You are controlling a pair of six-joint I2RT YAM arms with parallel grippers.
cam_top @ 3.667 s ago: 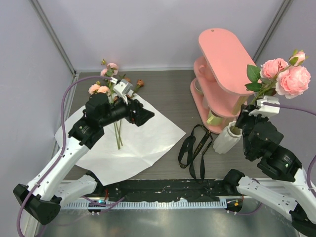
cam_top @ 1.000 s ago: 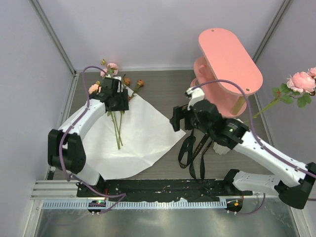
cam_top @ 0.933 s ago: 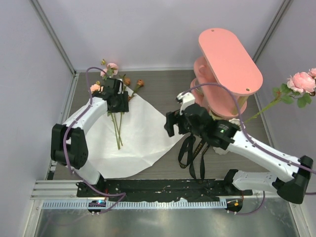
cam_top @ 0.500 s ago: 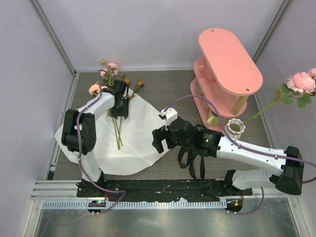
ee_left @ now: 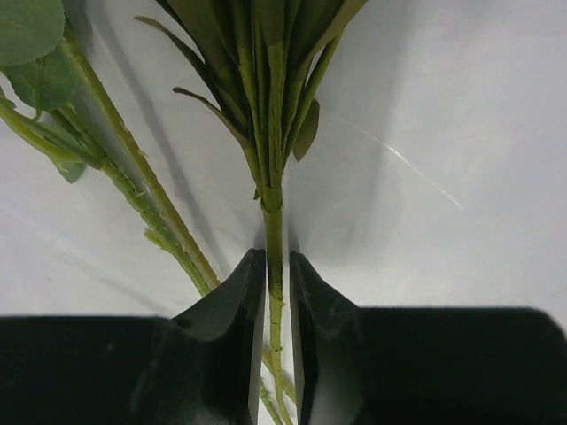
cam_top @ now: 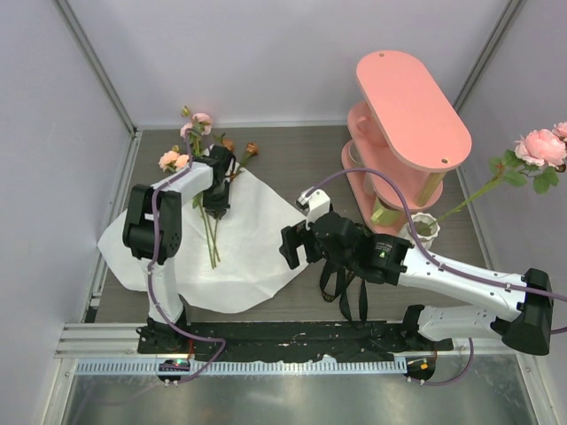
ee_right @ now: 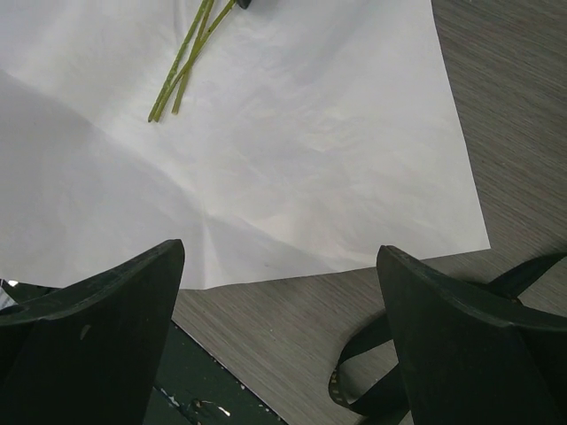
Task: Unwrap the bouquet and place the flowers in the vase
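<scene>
The bouquet lies unwrapped: white paper [cam_top: 257,252] is spread flat, with several flowers [cam_top: 211,232] on its far left part, heads [cam_top: 177,159] pointing away. My left gripper [cam_top: 215,205] points down over their stems. In the left wrist view its jaws [ee_left: 277,257] stand narrowly apart around one green stem [ee_left: 274,212], slivers of paper showing beside it. My right gripper [cam_top: 288,248] hovers wide open over the paper's right corner [ee_right: 310,133], holding nothing [ee_right: 281,252]. The white vase [cam_top: 421,228] stands at the right with a pink rose sprig [cam_top: 539,146] in it.
A black ribbon [cam_top: 345,274] lies looped on the wood between the paper and the vase, under my right arm. The pink two-tier shelf [cam_top: 412,106] stands behind the vase. Walls close in the left, back and right sides.
My left gripper has come down onto the stems and its jaws have narrowed around one stem. My right arm swung left, away from the vase, to the paper's right corner, and its gripper has opened.
</scene>
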